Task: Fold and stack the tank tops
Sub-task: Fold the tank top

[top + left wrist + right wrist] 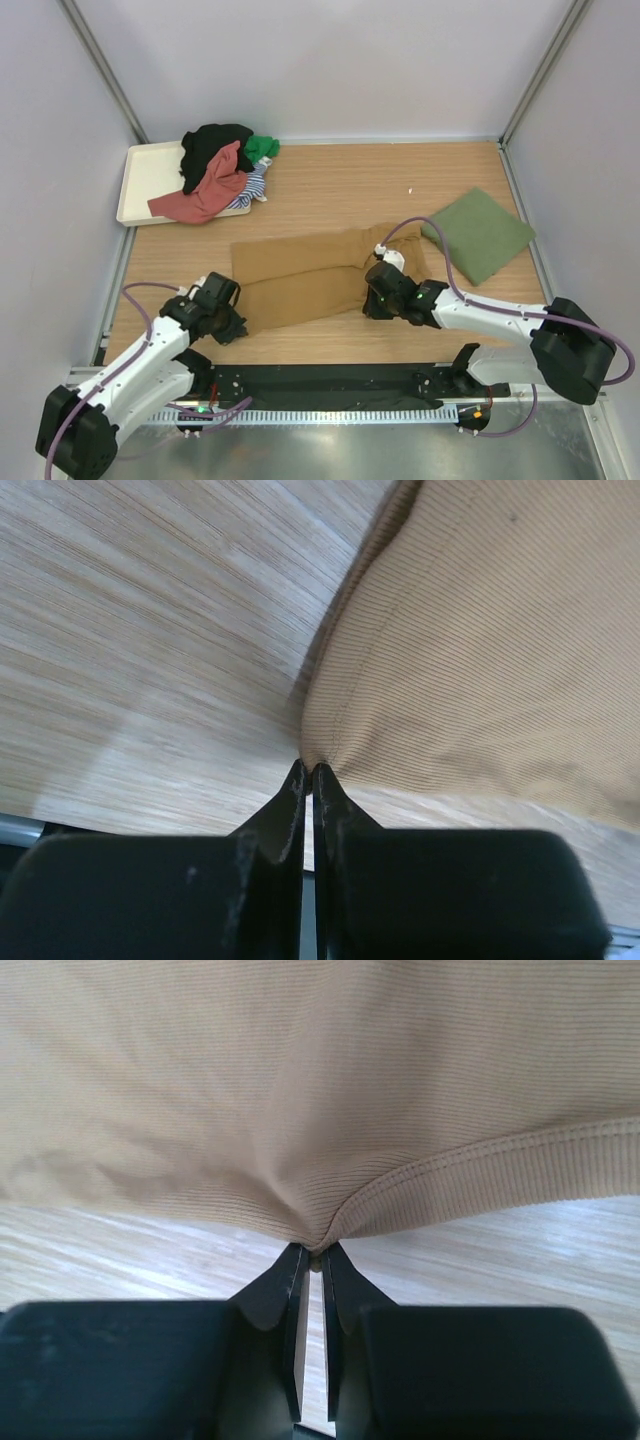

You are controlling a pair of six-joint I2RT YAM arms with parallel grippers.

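A mustard brown tank top (310, 272) lies spread across the middle of the wooden table. My left gripper (232, 326) is shut on its near left corner; in the left wrist view the fingertips (309, 770) pinch the cloth's (470, 640) edge. My right gripper (372, 306) is shut on the near right hem, where the ribbed brown cloth (300, 1090) bunches into the fingertips (314, 1248). A folded olive green tank top (480, 233) lies flat at the right. More tank tops, black, red and green (222, 168), are heaped at the back left.
The heap sits partly on a cream tray (138, 190) at the back left. A striped cloth (255, 188) pokes out of the heap. Metal frame posts (105, 70) rise at both back corners. The right arm's cable (440, 245) loops over the green top's edge.
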